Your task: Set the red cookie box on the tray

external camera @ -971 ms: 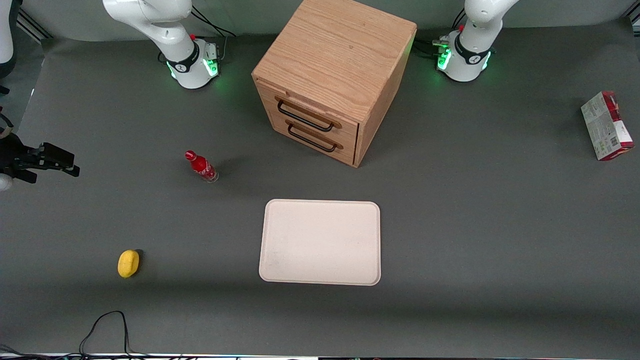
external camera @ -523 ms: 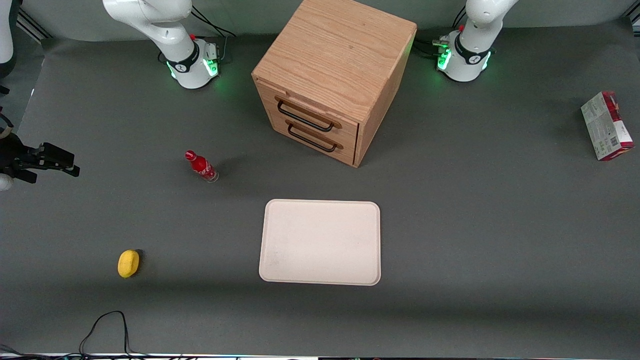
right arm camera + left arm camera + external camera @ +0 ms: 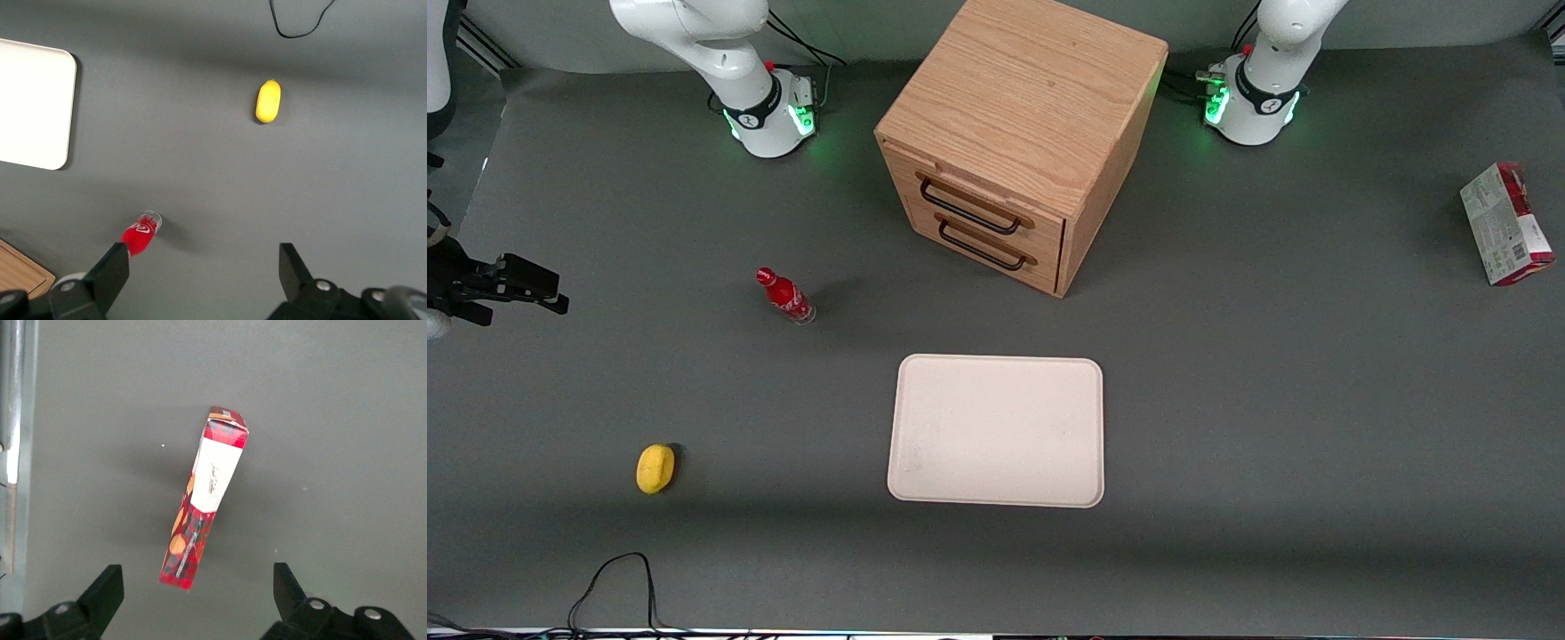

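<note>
The red cookie box (image 3: pixel 1504 224) stands on a narrow side near the table edge, toward the working arm's end. The wrist camera looks down on its red top edge with a white patch and orange spots (image 3: pixel 207 497). My left gripper (image 3: pixel 197 600) hovers above the table beside the box, open, with both fingers clear of the box and nothing between them. This gripper is out of the front view. The cream-white tray (image 3: pixel 996 431) lies flat and bare mid-table, nearer the front camera than the cabinet; one end of the tray (image 3: pixel 33 107) shows in the right wrist view.
A wooden two-drawer cabinet (image 3: pixel 1018 133) stands at the table's back middle. A small red bottle (image 3: pixel 784 296) and a yellow lemon (image 3: pixel 655 468) sit toward the parked arm's end. A black cable (image 3: pixel 609 582) loops at the front edge.
The working arm's link above its base has shifted slightly. The box, tray and other objects lie where they were.
</note>
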You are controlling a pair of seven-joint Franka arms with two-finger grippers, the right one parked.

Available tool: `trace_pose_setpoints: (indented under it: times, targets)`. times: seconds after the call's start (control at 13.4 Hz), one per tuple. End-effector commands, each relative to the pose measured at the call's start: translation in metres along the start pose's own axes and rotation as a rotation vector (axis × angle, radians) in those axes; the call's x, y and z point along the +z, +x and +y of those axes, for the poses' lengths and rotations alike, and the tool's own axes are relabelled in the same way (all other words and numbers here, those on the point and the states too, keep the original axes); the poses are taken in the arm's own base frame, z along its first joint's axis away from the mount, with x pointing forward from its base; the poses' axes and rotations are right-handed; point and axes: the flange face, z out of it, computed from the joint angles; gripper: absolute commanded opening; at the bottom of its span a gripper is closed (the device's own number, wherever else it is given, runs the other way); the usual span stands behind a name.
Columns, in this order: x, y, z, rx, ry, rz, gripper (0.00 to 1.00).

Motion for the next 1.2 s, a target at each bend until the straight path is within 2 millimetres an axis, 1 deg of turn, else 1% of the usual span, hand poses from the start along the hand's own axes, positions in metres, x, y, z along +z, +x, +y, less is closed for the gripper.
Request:
trace_pose_setpoints:
  times: [0.0,0.07,0.3,0.37,0.67,0.82,1.12]
  targets:
    - [0.040,-0.016,0.008,0.018,0.010,0.037,1.00]
    - [0.053,-0.018,0.010,0.021,0.010,0.044,1.00]
    - [0.088,-0.026,0.006,0.049,0.012,0.072,1.00]
    - [0.097,-0.030,-0.001,0.038,0.008,0.074,1.00]
    - [0.126,-0.027,-0.009,0.060,-0.001,0.075,1.00]
    - [0.135,-0.024,-0.008,0.064,-0.005,0.071,1.00]
    - [0.140,-0.022,-0.007,0.066,-0.004,0.076,1.00]
